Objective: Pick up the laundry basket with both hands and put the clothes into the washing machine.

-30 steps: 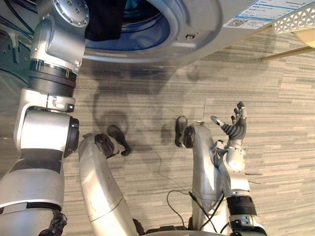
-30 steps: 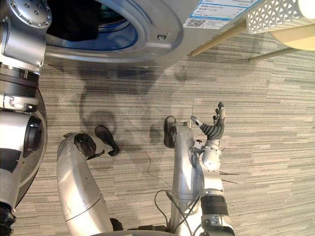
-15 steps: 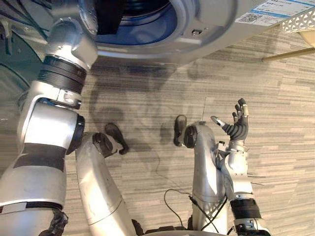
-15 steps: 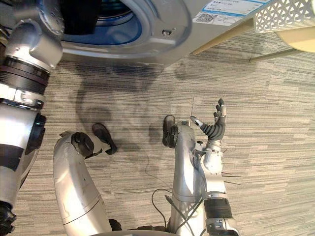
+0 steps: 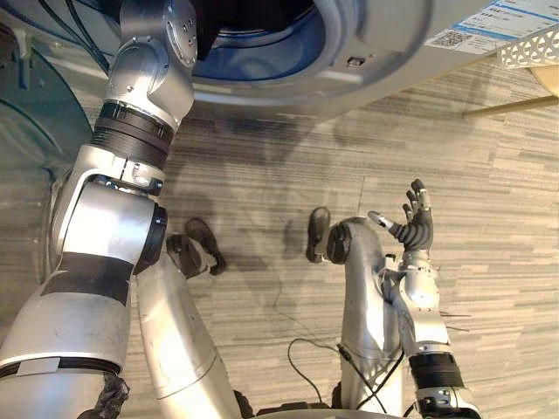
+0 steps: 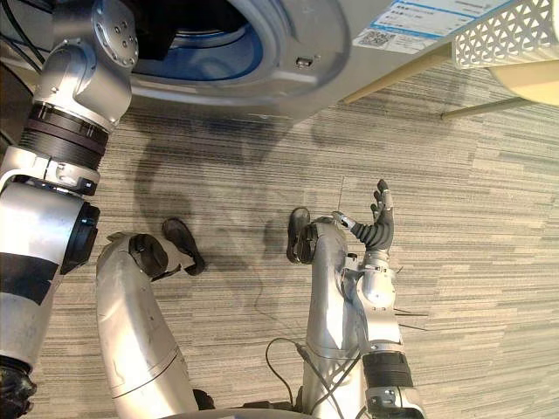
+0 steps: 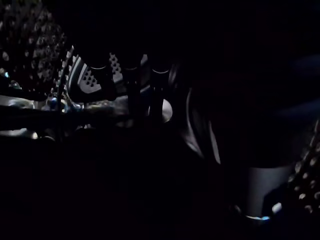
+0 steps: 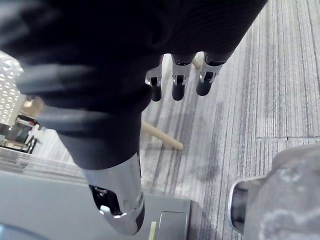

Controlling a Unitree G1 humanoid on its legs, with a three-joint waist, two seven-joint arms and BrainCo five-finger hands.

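1. Washing machine (image 5: 376, 52): at the top, door open. The left arm (image 5: 131, 131) reaches into the dark drum (image 5: 262, 44); the left hand is spread open.
2. Laundry basket (image 6: 511, 30): white lattice, upper right. Probably light and stiff; grip opposite rims.
3. Right hand (image 5: 414, 230): spread, empty, above the floor (image 5: 489, 175).
4. Label (image 5: 489, 24): print unreadable.

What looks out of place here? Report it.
Nothing spilled or damaged. One oddity: the white laundry basket sits off to the right of the washing machine, unheld. The right hand hangs open and empty above the floor, while the left arm reaches into the drum.
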